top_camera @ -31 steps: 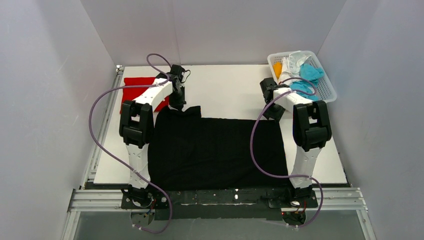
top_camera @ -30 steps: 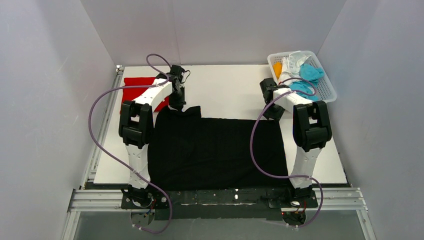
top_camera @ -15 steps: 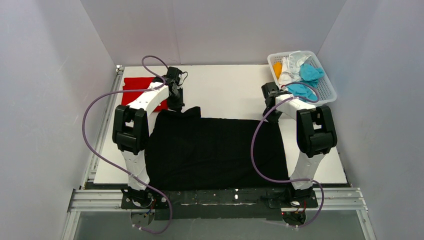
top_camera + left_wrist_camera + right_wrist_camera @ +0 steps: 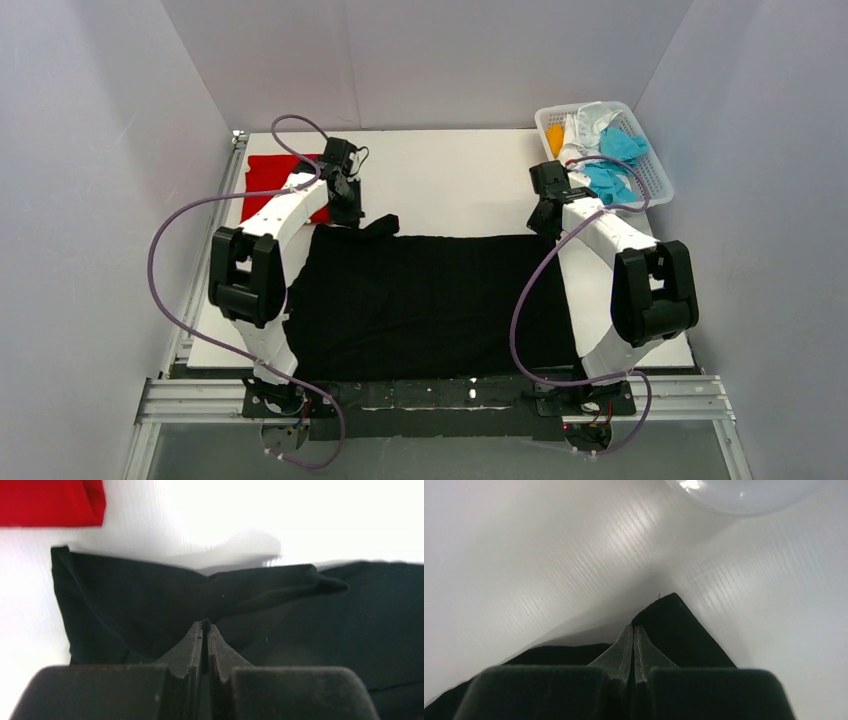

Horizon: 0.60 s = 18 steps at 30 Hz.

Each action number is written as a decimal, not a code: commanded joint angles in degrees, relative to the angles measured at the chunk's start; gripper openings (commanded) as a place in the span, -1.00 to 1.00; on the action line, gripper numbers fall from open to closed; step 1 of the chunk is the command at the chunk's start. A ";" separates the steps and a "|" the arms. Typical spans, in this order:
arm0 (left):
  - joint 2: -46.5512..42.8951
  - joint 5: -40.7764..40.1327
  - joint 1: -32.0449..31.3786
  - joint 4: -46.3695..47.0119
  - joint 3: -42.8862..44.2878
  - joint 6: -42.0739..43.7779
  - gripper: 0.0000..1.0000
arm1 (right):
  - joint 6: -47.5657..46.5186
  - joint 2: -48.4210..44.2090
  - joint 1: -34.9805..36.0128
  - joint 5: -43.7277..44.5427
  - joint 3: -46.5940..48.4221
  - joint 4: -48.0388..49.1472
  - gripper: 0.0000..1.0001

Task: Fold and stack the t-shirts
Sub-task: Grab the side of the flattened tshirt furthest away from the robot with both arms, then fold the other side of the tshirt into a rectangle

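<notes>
Left hand (image 4: pixel 205 626) has its two fingers pressed together, no gap between them, pinching a raised ridge of the black t-shirt (image 4: pixel 430 300). The cloth runs up to the fingertips in a fold, with a sleeve-like flap trailing off to the right in the left wrist view. From above, this hand (image 4: pixel 345 208) sits at the shirt's far left corner, where the fabric is bunched.

Right hand (image 4: pixel 633 627) is also shut tight, its tips nipping the far right corner of the same shirt. That corner (image 4: pixel 674 625) stands up off the white surface as a small black point on either side of the fingers. From above, the right hand (image 4: pixel 545 218) is at the shirt's far right corner.

Between the two hands the black t-shirt lies spread flat over the near half of the worktop (image 4: pixel 450 175), reaching its near edge.

A folded red t-shirt (image 4: pixel 268 178) lies toward the far left corner of the worktop, just beyond the left hand and apart from the black cloth.

At the far right corner stands a white lattice basket (image 4: pixel 655 180), holding crumpled cyan cloth (image 4: pixel 622 148), white cloth (image 4: pixel 590 125) and orange cloth (image 4: pixel 555 135).
</notes>
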 commanded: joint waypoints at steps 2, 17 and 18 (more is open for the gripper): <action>-11.67 -0.98 -0.79 -5.67 -8.63 -2.92 -1.00 | -1.87 -4.12 2.02 -0.17 -2.71 0.50 -0.97; -37.05 -8.53 -6.12 -13.44 -27.22 -8.75 -1.00 | -3.12 -15.38 7.39 3.41 -10.86 -4.06 -0.97; -38.39 -8.67 -6.43 -14.76 -27.97 -9.39 -1.00 | -3.25 -16.43 7.49 3.17 -11.70 -4.11 -0.97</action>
